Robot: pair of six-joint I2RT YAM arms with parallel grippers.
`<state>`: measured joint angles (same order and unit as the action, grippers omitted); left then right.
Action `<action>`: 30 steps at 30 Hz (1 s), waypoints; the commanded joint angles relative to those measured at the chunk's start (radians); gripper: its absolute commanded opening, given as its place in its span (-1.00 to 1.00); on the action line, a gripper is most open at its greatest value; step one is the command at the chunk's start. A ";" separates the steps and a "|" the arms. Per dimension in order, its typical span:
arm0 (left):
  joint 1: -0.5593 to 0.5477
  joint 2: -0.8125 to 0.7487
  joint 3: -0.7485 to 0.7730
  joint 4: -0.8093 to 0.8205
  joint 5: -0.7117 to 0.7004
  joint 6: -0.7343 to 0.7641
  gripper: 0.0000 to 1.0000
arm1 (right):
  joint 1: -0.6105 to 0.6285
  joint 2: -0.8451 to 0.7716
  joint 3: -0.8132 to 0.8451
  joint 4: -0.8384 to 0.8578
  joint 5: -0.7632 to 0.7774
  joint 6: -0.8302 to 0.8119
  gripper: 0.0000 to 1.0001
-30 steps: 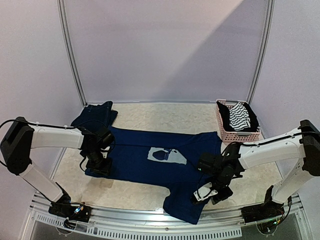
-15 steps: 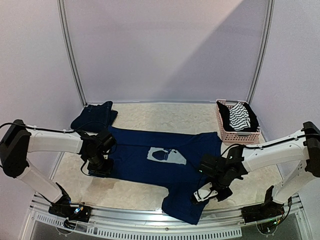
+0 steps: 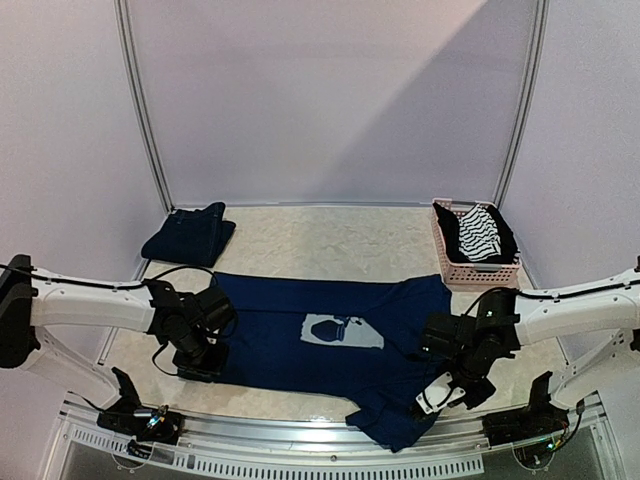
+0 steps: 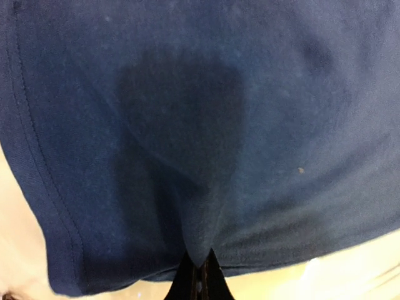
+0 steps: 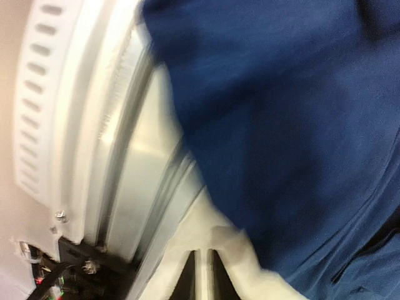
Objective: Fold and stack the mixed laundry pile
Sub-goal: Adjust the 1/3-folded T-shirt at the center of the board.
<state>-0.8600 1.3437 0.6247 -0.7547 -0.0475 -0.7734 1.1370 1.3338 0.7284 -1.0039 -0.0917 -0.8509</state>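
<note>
The large navy T-shirt (image 3: 300,335) lies spread across the table, its pale print (image 3: 342,330) facing up. My left gripper (image 3: 203,362) sits at the shirt's left edge. In the left wrist view it (image 4: 200,278) is shut on a pinched ridge of navy cloth (image 4: 206,156). My right gripper (image 3: 447,392) is at the shirt's near right side, jaws together (image 5: 201,275). Navy cloth (image 5: 294,125) runs down right beside them, blurred. A folded dark denim piece (image 3: 190,233) rests at the back left. The striped piece (image 3: 482,232) lies in the basket.
A small pink basket (image 3: 450,262) stands at the back right. The metal rail (image 3: 300,442) of the table's near edge runs just below the shirt's hanging flap (image 3: 395,430) and fills the left of the right wrist view (image 5: 94,125).
Both grippers closed on the shirt's sides and pulled back toward the near edge. The whole shirt slid nearer, and its near flap shifted right.
</note>
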 commanded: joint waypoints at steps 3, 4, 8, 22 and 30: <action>-0.026 -0.048 0.197 -0.273 -0.011 0.014 -0.51 | 0.001 -0.106 0.117 -0.150 0.002 -0.018 -0.36; -0.020 -0.040 0.259 -0.319 -0.041 0.041 -0.39 | -0.010 -0.117 0.150 -0.172 0.007 -0.031 -0.31; 0.054 0.029 0.474 -0.416 -0.115 0.166 -0.19 | -0.156 -0.086 0.316 -0.259 -0.069 -0.067 -0.28; 0.061 0.382 0.839 0.044 0.034 0.376 -0.20 | -0.720 0.220 0.541 -0.049 -0.542 0.135 -0.33; -0.046 0.528 0.799 0.166 0.011 0.249 -0.21 | -0.454 0.092 0.313 0.128 -0.219 0.189 -0.24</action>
<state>-0.8761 1.8442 1.4731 -0.6750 -0.0372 -0.4431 0.5430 1.4811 1.1225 -0.9760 -0.4816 -0.7059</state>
